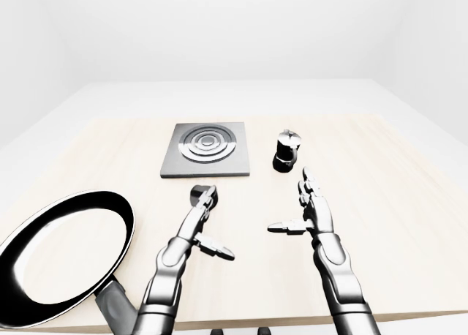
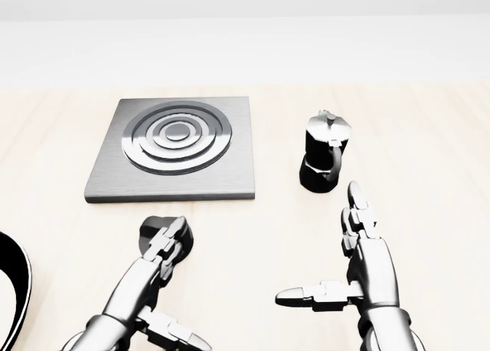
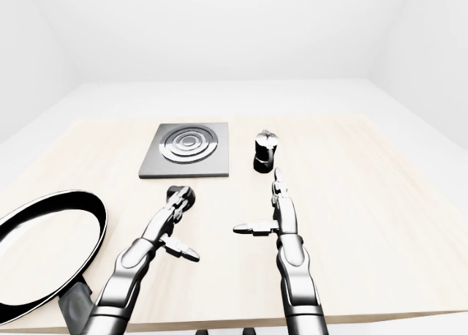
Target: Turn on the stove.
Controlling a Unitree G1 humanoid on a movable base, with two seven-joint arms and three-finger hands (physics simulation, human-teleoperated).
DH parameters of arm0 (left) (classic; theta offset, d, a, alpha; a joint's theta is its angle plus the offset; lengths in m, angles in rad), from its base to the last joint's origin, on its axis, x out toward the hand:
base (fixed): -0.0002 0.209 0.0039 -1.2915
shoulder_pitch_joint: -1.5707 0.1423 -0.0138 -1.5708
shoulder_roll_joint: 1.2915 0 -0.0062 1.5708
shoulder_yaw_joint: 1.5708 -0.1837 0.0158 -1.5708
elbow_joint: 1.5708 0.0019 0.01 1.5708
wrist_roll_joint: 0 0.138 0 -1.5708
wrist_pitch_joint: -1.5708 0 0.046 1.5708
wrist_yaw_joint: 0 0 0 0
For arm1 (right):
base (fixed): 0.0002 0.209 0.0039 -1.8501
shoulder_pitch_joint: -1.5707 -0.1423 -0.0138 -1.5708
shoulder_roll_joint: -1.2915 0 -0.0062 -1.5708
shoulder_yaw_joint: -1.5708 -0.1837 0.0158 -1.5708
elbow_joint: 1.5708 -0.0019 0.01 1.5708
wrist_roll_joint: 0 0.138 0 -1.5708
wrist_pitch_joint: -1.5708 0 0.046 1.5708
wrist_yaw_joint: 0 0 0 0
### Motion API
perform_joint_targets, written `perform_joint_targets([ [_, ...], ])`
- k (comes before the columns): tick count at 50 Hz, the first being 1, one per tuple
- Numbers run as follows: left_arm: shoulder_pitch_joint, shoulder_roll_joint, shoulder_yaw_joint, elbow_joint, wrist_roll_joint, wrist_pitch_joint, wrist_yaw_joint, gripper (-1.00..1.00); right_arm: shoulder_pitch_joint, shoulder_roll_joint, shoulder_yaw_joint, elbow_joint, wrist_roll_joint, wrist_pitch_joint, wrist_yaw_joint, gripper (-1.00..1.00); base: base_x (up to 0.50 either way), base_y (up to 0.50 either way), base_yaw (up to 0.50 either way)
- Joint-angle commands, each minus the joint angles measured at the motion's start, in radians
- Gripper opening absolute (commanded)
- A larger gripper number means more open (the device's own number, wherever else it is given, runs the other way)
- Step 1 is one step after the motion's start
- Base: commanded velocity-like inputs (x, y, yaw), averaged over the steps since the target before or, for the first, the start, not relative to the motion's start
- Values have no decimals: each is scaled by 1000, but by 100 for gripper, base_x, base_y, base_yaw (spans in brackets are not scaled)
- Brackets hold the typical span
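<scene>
In the head view we see our left robot hand spread, fingers lying over the black knob just below the stove; the right robot hand is spread beside the moka pot. Only the eye views show most of the frying pan on the surface.

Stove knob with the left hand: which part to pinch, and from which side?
Pinch the raised ridge across the top of the black knob, coming from above, thumb and fingers on its opposite flat faces. The low round base gives little to grip. The left hand, open, already covers its lower right part, so the ridge's direction is hidden now.
</scene>
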Motion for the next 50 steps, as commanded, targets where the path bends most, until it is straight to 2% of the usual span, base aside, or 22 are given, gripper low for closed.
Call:
perform_joint_targets([
  [1, -48, -16, -23, 33, 36, 0, -19, 100, 2, 0, 0, -3, 0, 1, 1, 100, 0, 0, 0],
  [7, -89, -13, 5, -3, 15, 0, -5, 100, 3, 0, 0, -7, 0, 4, 2, 100, 0, 0, 0],
  [28, -9, 17, 22, -624, -13, 0, -77, 100, 2, 1, 0, -7, 1, 10, -1, 100, 0, 0, 0],
  [37, -39, 29, 43, -789, -27, 0, -91, 100, -3, 0, -2, 2, 2, 9, -4, 100, 0, 0, 0],
  [50, -123, 68, 138, -940, -106, 0, -83, 100, -2, -1, -1, 5, 1, 6, -4, 100, 0, 0, 0],
])
